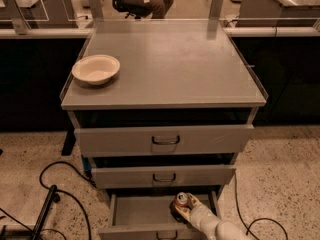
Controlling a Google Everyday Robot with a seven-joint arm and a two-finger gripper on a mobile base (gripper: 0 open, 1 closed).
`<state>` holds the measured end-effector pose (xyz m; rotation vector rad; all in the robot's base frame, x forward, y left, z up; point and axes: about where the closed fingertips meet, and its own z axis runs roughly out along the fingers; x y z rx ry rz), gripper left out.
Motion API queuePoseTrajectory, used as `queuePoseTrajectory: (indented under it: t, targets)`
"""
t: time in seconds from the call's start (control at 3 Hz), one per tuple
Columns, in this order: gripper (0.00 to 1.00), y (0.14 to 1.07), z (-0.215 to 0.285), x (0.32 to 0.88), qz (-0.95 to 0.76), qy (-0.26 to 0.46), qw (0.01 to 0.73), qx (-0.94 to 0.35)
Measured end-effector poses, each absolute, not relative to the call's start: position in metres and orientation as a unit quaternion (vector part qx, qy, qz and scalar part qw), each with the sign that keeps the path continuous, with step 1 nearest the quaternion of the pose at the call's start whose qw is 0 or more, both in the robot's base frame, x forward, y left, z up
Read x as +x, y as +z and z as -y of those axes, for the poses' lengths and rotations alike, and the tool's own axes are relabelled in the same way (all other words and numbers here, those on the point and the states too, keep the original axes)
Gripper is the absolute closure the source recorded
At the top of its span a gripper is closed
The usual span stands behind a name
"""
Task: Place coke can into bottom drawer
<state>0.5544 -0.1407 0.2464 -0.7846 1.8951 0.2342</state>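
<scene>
The coke can (181, 199) shows as a small red can with a silver top, standing upright inside the open bottom drawer (137, 211), toward its right side. My gripper (182, 209) reaches in from the lower right on a white arm and its pale fingers sit around the lower part of the can. The can's body is mostly hidden by the fingers. The drawer is pulled out below the middle drawer (162, 176) and the top drawer (164, 140).
A cream bowl (96, 69) sits on the left of the cabinet top (170, 64). Black cables (55, 194) and a dark stand leg lie on the speckled floor at the left. A cable runs along the floor at the right. A seated person is behind the glass at the back.
</scene>
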Motion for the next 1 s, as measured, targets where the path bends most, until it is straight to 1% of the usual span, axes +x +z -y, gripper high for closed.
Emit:
queuePoseTrajectory:
  t: [0.33,0.67,1.0]
  targets:
    - [1.0,0.236,0.146,0.573,-0.81,0.082,0.477,-0.332]
    - [1.0,0.203,0.13,0.59,-0.824,0.079,0.431,-0.359]
    - [1.0,0.204,0.131,0.59,-0.824,0.079,0.431,-0.358]
